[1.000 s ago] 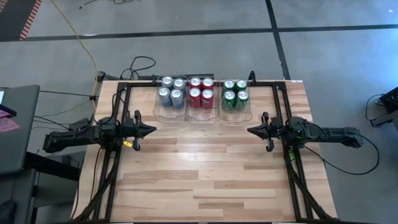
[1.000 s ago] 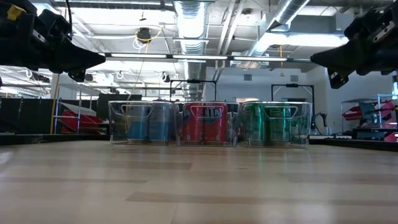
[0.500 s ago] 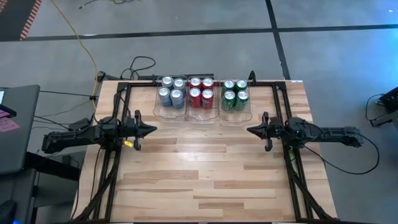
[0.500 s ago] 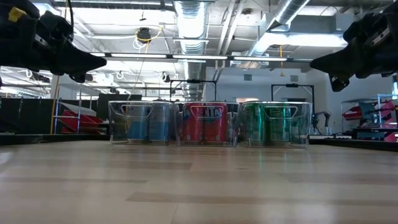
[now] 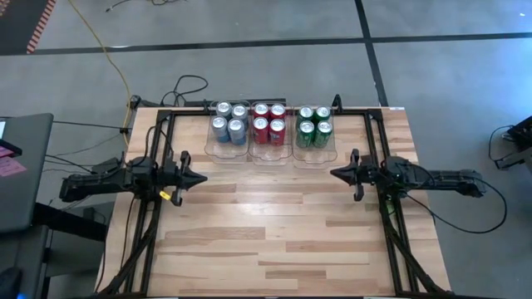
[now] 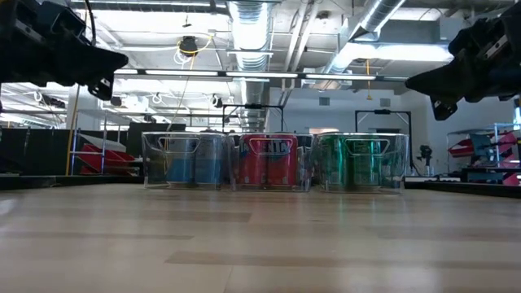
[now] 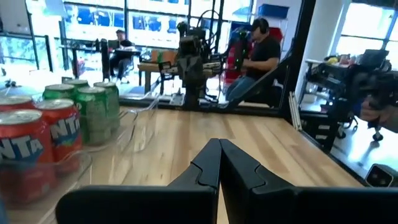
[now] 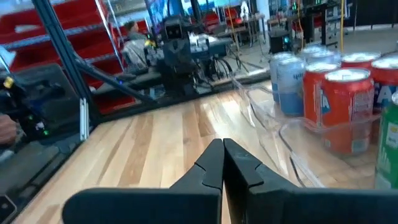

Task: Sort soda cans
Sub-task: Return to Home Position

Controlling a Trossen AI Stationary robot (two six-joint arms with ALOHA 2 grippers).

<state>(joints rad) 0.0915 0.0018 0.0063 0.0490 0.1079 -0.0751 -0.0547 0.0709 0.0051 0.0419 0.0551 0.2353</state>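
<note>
Three clear bins stand in a row at the table's far edge. Silver-blue cans (image 5: 229, 122) fill the left bin, red cans (image 5: 268, 121) the middle one, green cans (image 5: 314, 123) the right one; all stand upright on the bin floors. My left gripper (image 5: 203, 178) hovers shut above the table's left side, pointing right. My right gripper (image 5: 333, 174) hovers shut above the right side, pointing left. Both are empty and well in front of the bins. The low view shows the bins (image 6: 275, 163) and both grippers high above the wood.
A black frame (image 5: 249, 110) runs along the table's far edge and down both sides. Bare wood (image 5: 266, 224) stretches between the arms and toward the near edge. Beyond the table, the wrist views show people seated at benches (image 7: 258, 53).
My left gripper has drawn back a little toward the table's left and near edges, staying shut. The right arm and the cans have kept still.
</note>
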